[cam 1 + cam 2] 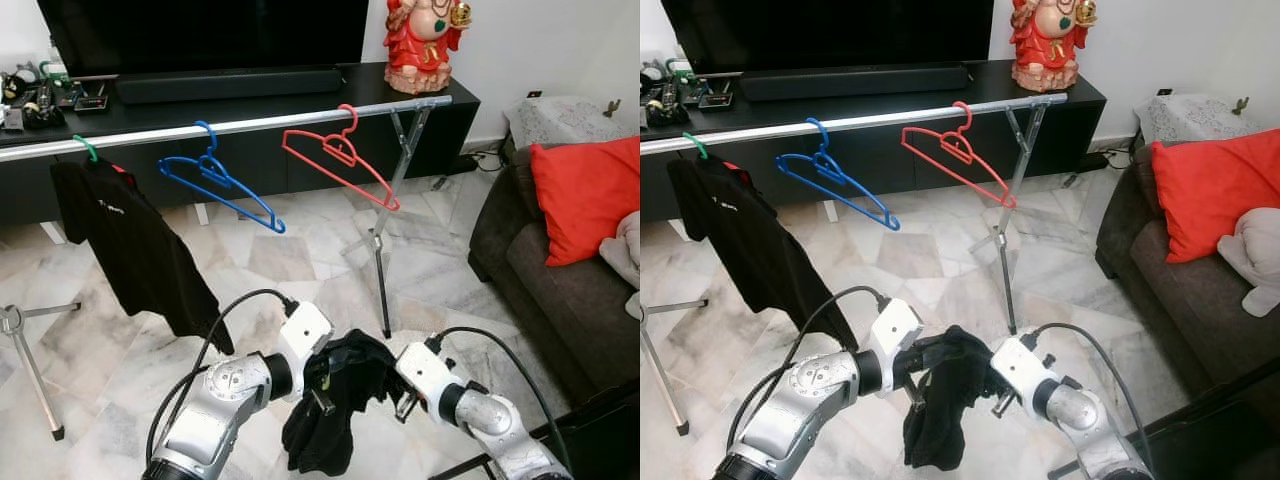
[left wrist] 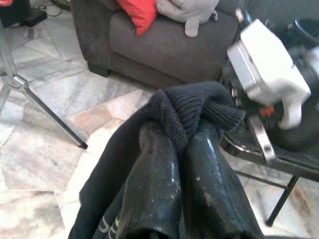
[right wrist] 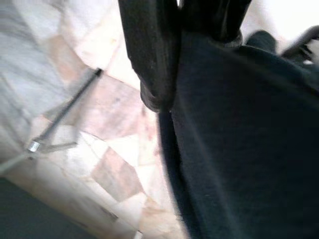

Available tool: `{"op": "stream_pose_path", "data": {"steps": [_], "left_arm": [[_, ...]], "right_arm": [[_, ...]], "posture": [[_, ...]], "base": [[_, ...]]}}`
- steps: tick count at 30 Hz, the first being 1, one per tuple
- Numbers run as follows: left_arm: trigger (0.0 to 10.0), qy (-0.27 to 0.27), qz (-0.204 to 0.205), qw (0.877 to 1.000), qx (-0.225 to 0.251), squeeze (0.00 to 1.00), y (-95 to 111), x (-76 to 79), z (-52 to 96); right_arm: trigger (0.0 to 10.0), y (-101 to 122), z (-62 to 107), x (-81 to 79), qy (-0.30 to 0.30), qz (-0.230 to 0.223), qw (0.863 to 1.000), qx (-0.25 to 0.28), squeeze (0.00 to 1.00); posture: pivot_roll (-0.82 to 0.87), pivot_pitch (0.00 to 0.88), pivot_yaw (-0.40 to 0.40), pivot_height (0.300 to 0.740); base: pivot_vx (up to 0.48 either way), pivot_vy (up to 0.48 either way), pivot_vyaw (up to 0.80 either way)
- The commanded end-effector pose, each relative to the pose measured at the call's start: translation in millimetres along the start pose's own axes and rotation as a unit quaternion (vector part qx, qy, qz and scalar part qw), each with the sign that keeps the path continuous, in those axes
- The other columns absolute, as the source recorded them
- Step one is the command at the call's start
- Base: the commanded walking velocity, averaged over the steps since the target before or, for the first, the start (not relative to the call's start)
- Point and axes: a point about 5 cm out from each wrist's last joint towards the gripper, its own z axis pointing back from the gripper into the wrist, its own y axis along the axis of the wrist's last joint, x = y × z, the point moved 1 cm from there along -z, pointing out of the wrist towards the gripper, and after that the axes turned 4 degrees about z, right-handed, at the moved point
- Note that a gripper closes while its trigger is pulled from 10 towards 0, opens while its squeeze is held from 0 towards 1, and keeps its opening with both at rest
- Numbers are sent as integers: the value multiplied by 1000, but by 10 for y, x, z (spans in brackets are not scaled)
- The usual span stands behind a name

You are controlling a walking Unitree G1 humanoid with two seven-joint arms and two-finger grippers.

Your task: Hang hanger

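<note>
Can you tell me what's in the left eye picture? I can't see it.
Two silver robot arms hold a black garment between them, the left gripper and right gripper each at one side. Behind, a metal rail carries a black shirt, a blue hanger and a red hanger.

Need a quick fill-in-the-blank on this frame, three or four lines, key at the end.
1. Both pincers hold a ____ garment between them.
2. The rail carries two bare hangers, one blue and one ____.
3. A black shirt hangs from the ____ hanger.
4. The cushion on the sofa is ____.

Missing words: black; red; green; red
</note>
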Motion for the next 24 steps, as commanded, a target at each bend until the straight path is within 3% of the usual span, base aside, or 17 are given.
{"op": "stream_pose_path", "data": {"steps": [1, 13, 16, 17, 19, 20, 24], "left_arm": [[0, -10, -7, 1000, -4, 0, -4, 8, 43], [0, -54, -25, 996, -66, 0, -177, 57, 121], [706, -53, -37, 995, -79, 0, -209, 52, 123], [3804, -35, -58, 993, -97, 0, -251, -2, 132], [3804, -24, -67, 992, -104, 0, -268, -34, 138], [10000, 6, -74, 992, -105, 0, -277, -114, 142], [10000, 38, -80, 992, -94, 0, -255, -196, 146]], "right_arm": [[0, -110, 48, 66, -11, 9, 999, -34, 0], [0, -33, 86, 267, -50, 35, 997, -37, 0], [0, -14, 87, 289, -52, 40, 997, -36, 0], [0, 3, 92, 322, -56, 43, 997, -37, 0], [0, 10, 94, 335, -57, 44, 997, -38, 0], [0, 22, 96, 344, -57, 46, 997, -37, 0], [0, 38, 92, 330, -54, 49, 997, -35, 0]], "posture": [[-67, 139, -34, 740], [-71, 133, -34, 740], [-71, 131, -37, 740], [-75, 132, -38, 740], [-75, 132, -38, 740], [-75, 134, -40, 740], [-74, 136, -41, 740]], "base": [[0, 0, 0], [0, 0, 0], [0, 0, 0], [0, 0, 0], [0, 0, 0], [0, 0, 0], [0, 0, 0]]}}
